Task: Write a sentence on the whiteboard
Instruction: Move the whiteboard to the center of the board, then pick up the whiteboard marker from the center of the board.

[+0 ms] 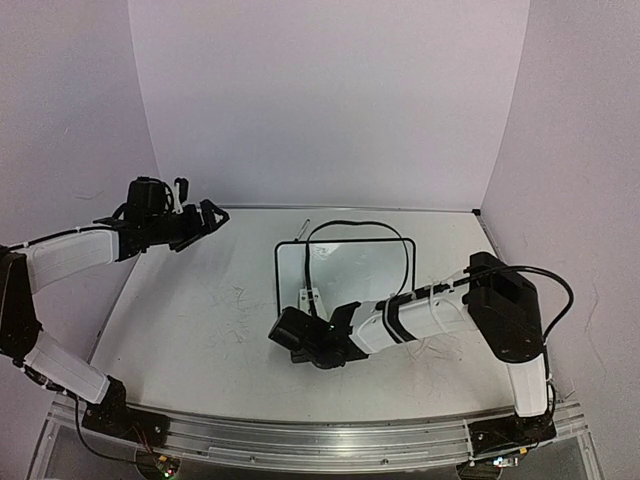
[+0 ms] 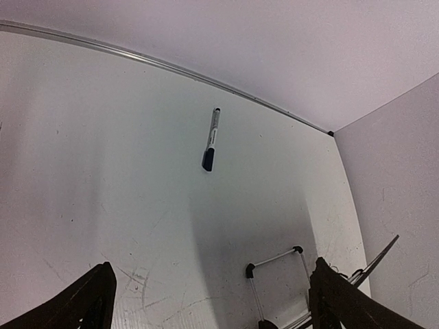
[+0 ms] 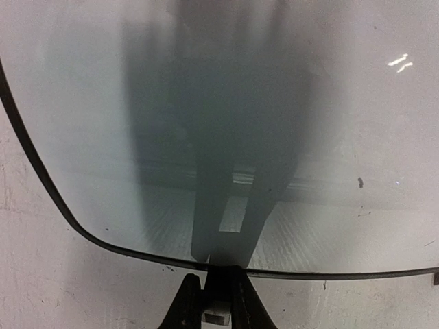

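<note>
The right end effector (image 3: 214,288) has its fingers drawn together into a narrow point, which meets the black frame (image 3: 41,171) of the whiteboard (image 3: 206,103) at the edge nearest the arms. Something small and pale sits between the fingers. It cannot be told whether they actually pinch the frame. The board's glossy face spreads out beyond the tips and carries the end effector's dark reflection.

In the top view, the right arm reaches leftward and low across the tabletop (image 1: 190,320), and a black cable (image 1: 360,224) from it loops over the board. The whiteboard lies flat, a little right of the tabletop's centre.

The left end effector (image 2: 212,267) is held up in the air over the far left part of the tabletop. Its two dark fingers (image 2: 89,301) are spread wide with nothing between them. Below and beyond them a marker (image 2: 210,139) with a dark cap lies on the tabletop. It is near the board's far left corner but apart from it.
</note>
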